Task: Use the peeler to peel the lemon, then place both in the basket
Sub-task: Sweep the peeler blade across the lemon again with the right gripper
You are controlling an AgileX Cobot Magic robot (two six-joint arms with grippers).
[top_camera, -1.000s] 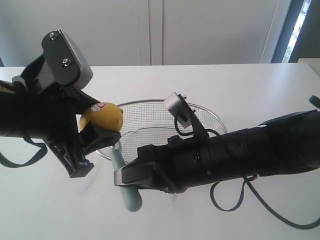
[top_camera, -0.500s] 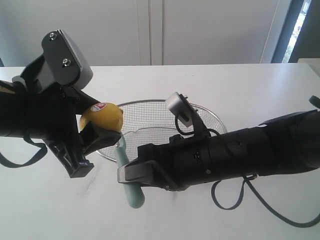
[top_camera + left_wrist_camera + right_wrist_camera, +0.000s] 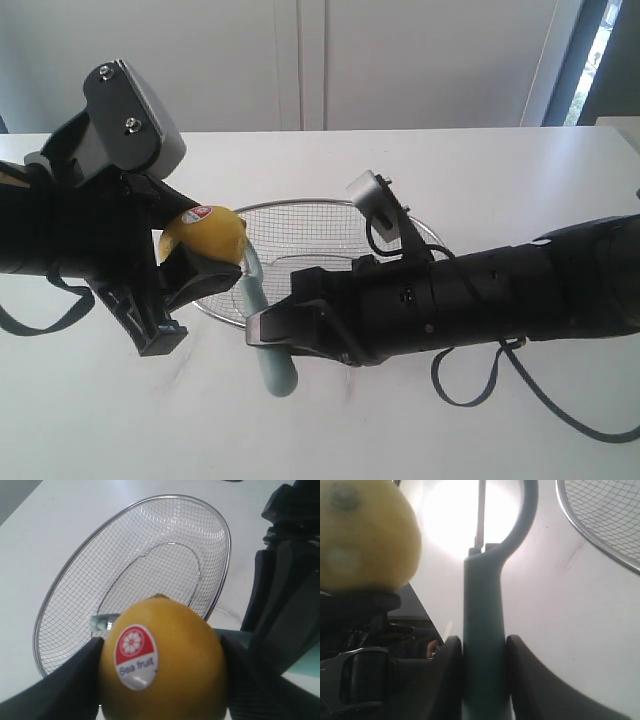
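Observation:
The yellow lemon (image 3: 205,235) with its red-and-white sticker is clamped between the fingers of my left gripper (image 3: 197,250), held above the table just left of the basket (image 3: 330,205). In the left wrist view the lemon (image 3: 165,660) fills the space between both pads of the left gripper (image 3: 162,677). My right gripper (image 3: 268,335) is shut on the pale teal handle of the peeler (image 3: 272,365). The peeler's head rises to the lemon's right side. In the right wrist view the peeler (image 3: 482,630) stands between the pads of the right gripper (image 3: 484,652), beside the lemon (image 3: 362,535).
The silver wire-mesh basket (image 3: 65,575) lies on the white table (image 3: 480,160) behind both grippers, with nothing inside; its rim (image 3: 600,510) shows in the right wrist view too. The black right arm (image 3: 480,295) stretches across the basket's near side. White cupboard doors stand behind.
My right arm has shifted right and away from the front edge, carrying the peeler; its head has risen to the lemon's side. The left gripper and lemon have stayed still.

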